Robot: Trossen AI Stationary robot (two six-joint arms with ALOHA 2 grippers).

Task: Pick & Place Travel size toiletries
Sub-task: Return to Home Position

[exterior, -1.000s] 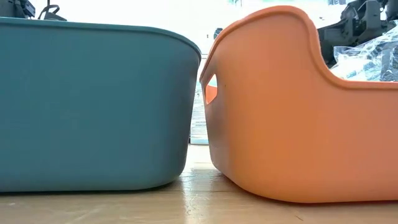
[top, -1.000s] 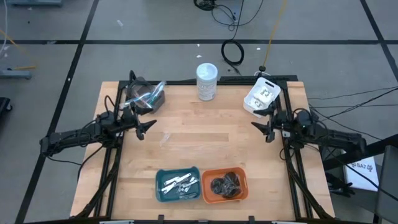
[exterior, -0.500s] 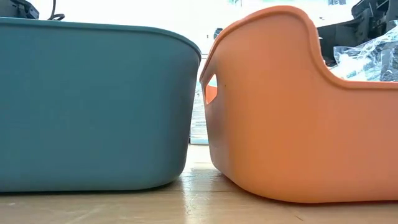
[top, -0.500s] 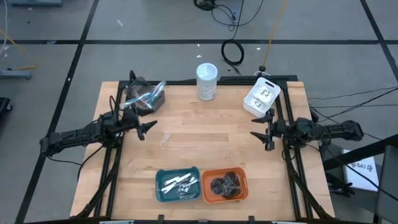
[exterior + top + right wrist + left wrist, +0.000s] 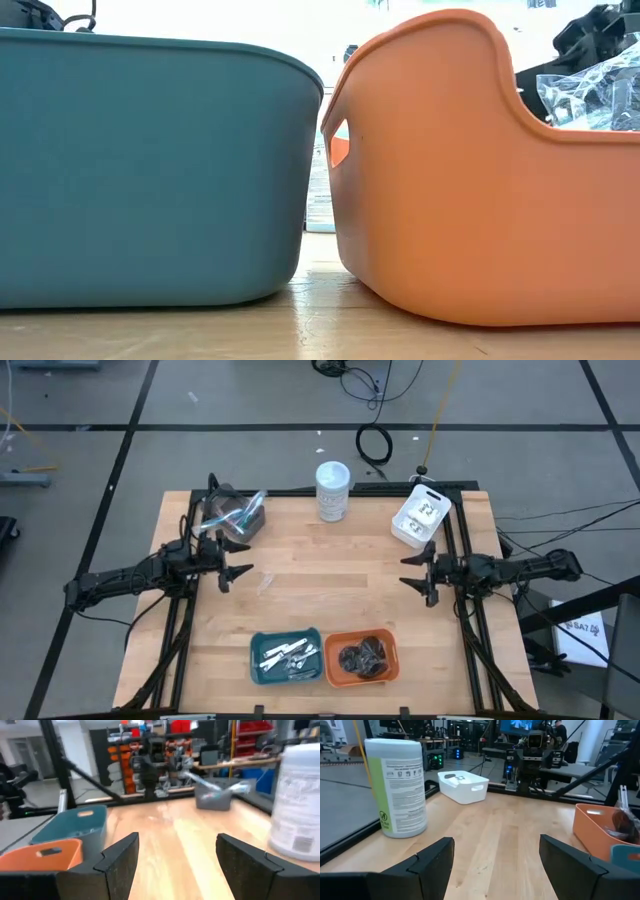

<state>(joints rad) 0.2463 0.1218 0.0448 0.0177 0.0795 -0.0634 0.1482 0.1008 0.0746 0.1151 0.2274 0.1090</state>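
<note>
Slim silver-white tubes lie in the teal tray. Dark round bundles lie in the orange tray. Clear wrapped pieces fill a grey bin at the far left. A small clear piece lies flat on the table. My left gripper hovers open and empty at the table's left, near that piece. My right gripper hovers open and empty at the table's right. Both wrist views show spread fingers with nothing between them.
A tall white-lidded jar stands at the far middle. A white bin sits at the far right corner. In the low view the teal tray wall and orange tray wall fill the picture. Bare wood lies between the grippers.
My right gripper has gone toward the table's near edge and a little down, its arm swinging out level; it has stayed open.
</note>
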